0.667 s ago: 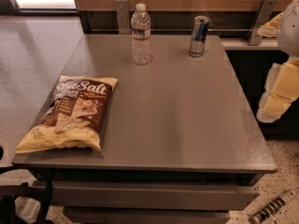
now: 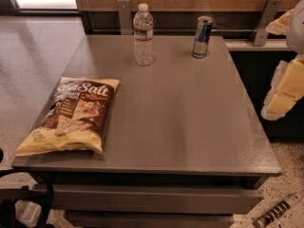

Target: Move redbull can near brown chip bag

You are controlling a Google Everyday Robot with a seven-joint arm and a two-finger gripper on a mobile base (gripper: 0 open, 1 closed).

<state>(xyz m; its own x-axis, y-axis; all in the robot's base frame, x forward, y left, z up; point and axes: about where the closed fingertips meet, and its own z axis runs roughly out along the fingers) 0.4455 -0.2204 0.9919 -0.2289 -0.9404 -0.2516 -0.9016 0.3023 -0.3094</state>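
Redbull can point(image 2: 202, 37) stands upright on the grey desk point(image 2: 190, 118), far back at about 1 o'clock from the desk's middle and close to the far edge. Its pull-tab top faces up, and nothing touches it. At the can's 9 o'clock, set apart from it by a stretch of bare desk, a clear water bottle point(image 2: 143, 34) with a white cap also stands upright, taller than the can.

The brown chip bag point(image 2: 71, 118) lies flat at about 8 o'clock from the desk's middle, near the left edge and the front corner. Its white "Sea Salt" lettering is at the far end, and its pale yellow near end almost reaches the front edge. From the bag the can is at roughly 2 o'clock, well apart, with open desk between the two.

The gripper point(image 2: 278, 211) shows as a white and yellow piece at about 2 o'clock, just off the desk's right edge. It is clear of the can and the bag. It is released.
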